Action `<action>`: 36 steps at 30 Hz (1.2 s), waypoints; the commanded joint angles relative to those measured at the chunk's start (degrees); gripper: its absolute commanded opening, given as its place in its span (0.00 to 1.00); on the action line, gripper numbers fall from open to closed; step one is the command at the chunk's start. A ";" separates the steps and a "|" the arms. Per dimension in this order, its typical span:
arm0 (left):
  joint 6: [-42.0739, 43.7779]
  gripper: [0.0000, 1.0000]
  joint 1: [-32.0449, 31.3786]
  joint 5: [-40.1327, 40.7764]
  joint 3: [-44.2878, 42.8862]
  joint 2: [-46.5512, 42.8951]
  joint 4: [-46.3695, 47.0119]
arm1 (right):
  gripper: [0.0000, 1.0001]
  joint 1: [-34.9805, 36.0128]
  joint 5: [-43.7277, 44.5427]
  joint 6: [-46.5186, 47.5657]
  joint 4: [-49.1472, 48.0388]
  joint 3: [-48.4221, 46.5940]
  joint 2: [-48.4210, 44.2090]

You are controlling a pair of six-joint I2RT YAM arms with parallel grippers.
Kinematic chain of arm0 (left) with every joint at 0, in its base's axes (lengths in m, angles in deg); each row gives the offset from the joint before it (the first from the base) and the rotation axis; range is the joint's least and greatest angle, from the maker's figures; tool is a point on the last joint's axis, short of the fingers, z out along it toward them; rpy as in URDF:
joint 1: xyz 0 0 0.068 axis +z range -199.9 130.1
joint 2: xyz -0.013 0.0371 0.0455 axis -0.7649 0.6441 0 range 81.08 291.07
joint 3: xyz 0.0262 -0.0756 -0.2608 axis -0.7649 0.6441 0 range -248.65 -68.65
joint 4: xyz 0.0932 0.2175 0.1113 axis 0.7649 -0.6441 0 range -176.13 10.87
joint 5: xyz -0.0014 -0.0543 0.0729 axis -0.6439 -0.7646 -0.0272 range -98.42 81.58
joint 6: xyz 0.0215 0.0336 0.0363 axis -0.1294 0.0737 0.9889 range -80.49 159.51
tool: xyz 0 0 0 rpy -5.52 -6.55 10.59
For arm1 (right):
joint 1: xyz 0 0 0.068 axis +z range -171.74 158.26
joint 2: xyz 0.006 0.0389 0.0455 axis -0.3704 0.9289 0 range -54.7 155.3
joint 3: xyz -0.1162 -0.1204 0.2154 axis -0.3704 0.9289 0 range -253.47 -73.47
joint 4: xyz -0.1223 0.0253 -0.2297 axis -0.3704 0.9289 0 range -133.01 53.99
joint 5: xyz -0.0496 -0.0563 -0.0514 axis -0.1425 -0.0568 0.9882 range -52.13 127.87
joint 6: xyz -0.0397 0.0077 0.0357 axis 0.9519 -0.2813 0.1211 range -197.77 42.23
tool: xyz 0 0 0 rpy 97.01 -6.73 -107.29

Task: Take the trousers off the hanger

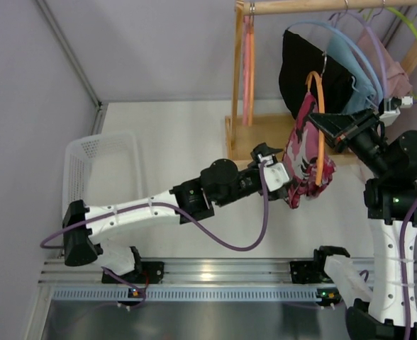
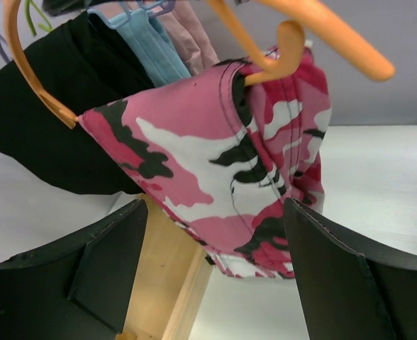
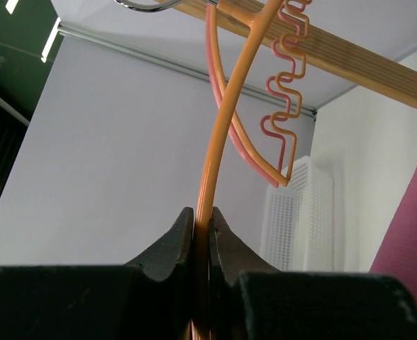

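Pale grey walls (image 1: pixel 159 42) closed in a white table (image 1: pixel 180 142), and the light wooden clothes rack (image 1: pixel 265 134) stood on it beyond both arms, its round rail crossing above the right gripper (image 1: pixel 316 122). The white perforated plastic basket (image 1: pixel 98 152) sat well apart from the left gripper (image 1: pixel 285 185), off to that arm's left near its elbow. The plain black cloth trousers (image 1: pixel 301 71) hung under the rail, just behind and above the right gripper; in the left wrist view they filled the space up and to the left of the spread fingers (image 2: pixel 52 127). The pink, white and black camouflage-patterned trousers (image 1: pixel 304 159) hung on the thin orange plastic hanger (image 1: pixel 319 113) between the two grippers, below the right one and directly ahead of the left one. The left wrist view showed this cloth (image 2: pixel 215 177) draped over the hanger's lower bar, its bottom hem lying between the two black fingers. The left gripper (image 2: pixel 215 205) stood wide, its jaws well apart on either side of the hem, and contact with the cloth could not be made out. The right gripper (image 3: pixel 202 219) was clamped tight on the orange hanger (image 3: pixel 215 156), the thin arm pinched between its pads. A wavy pink wire hanger (image 3: pixel 286 92) hung from the rail beyond that grip
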 commanded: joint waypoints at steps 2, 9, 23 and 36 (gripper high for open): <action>-0.99 0.80 -2.65 5.06 -4.11 3.29 10.59 | 0.00 -0.53 1.22 -0.10 -11.56 -1.15 -2.56; -1.69 0.77 -2.74 5.86 -5.35 7.52 13.85 | 0.00 -0.53 0.34 -2.48 -12.09 -1.06 -3.09; 0.68 0.89 -2.65 13.06 3.61 9.45 18.95 | 0.00 -0.53 0.60 -4.94 -15.78 -9.76 0.86; -1.78 0.96 -2.74 12.96 1.42 12.17 18.95 | 0.00 -0.53 1.39 -5.38 -15.60 -12.31 1.66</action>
